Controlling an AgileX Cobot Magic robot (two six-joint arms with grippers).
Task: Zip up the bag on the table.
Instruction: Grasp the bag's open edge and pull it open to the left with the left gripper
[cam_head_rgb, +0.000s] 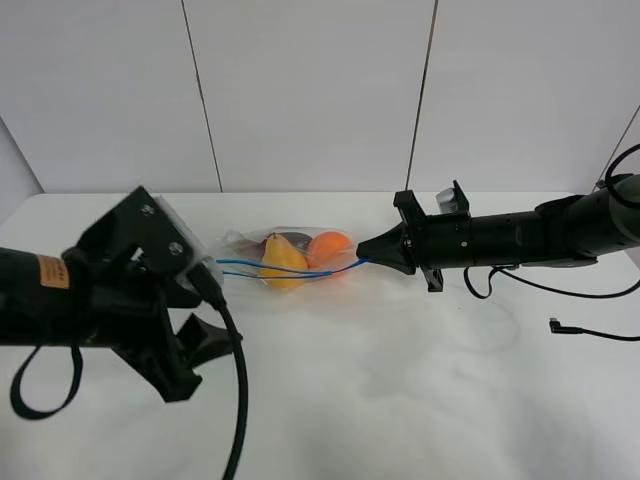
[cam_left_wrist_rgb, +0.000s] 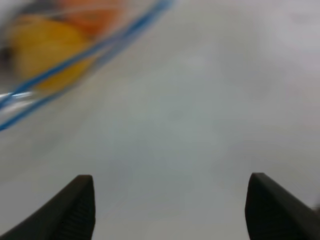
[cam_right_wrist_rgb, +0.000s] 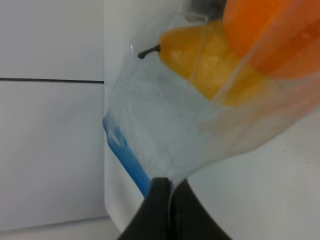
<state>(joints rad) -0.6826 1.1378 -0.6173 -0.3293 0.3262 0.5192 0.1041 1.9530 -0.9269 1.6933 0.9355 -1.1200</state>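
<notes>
bag (cam_head_rgb: 290, 258): on the table (cam_head_rgb: 420, 390), toward 12 o'clock
right gripper (cam_head_rgb: 362, 263): bag's 3 o'clock end
left gripper (cam_left_wrist_rgb: 171, 190): just off its 8 o'clock

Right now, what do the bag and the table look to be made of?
The bag: thin clear plastic film, glossy, creased; fruit shows through. Its zip strip: blue, probably stiffer plastic. The table: smooth white, mostly matte, perhaps laminate or painted board; the look leaves it open.

Robotics lab bench, white tabletop (cam_head_rgb: 400, 400), plain white panelled wall (cam_head_rgb: 310, 90) behind, black left arm (cam_head_rgb: 60, 300) and right arm (cam_head_rgb: 520, 238) reaching in, loose black cable (cam_head_rgb: 600, 334) alongside.
</notes>
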